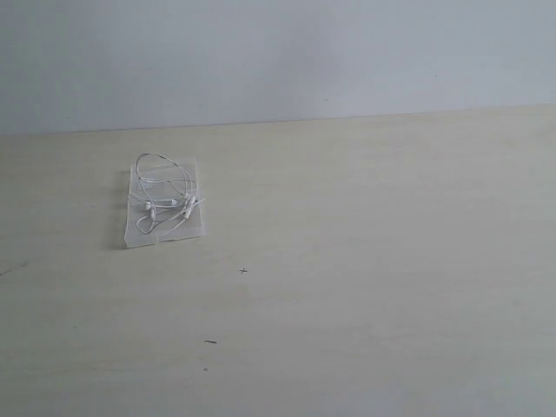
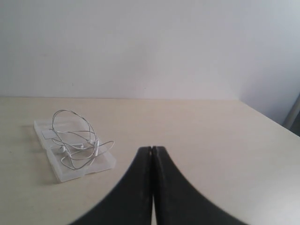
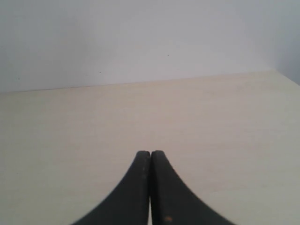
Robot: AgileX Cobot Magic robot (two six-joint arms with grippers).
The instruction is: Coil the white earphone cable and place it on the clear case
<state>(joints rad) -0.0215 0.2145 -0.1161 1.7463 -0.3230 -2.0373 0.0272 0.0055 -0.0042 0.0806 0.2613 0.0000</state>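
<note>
The white earphone cable (image 1: 162, 193) lies in a loose coil on top of the clear case (image 1: 193, 228), which rests flat on the table's left part. The left wrist view shows the same cable (image 2: 75, 140) on the case (image 2: 105, 162), one loop standing up off it. My left gripper (image 2: 151, 149) is shut with nothing between its black fingers and sits apart from the case, off to its side. My right gripper (image 3: 150, 153) is shut and empty over bare table. Neither gripper appears in the exterior view.
A pale wooden table (image 1: 365, 261) runs to a plain white wall (image 1: 278, 52). Small dark specks (image 1: 210, 341) mark the tabletop near the front. The table's corner and a grey upright (image 2: 293, 112) show in the left wrist view.
</note>
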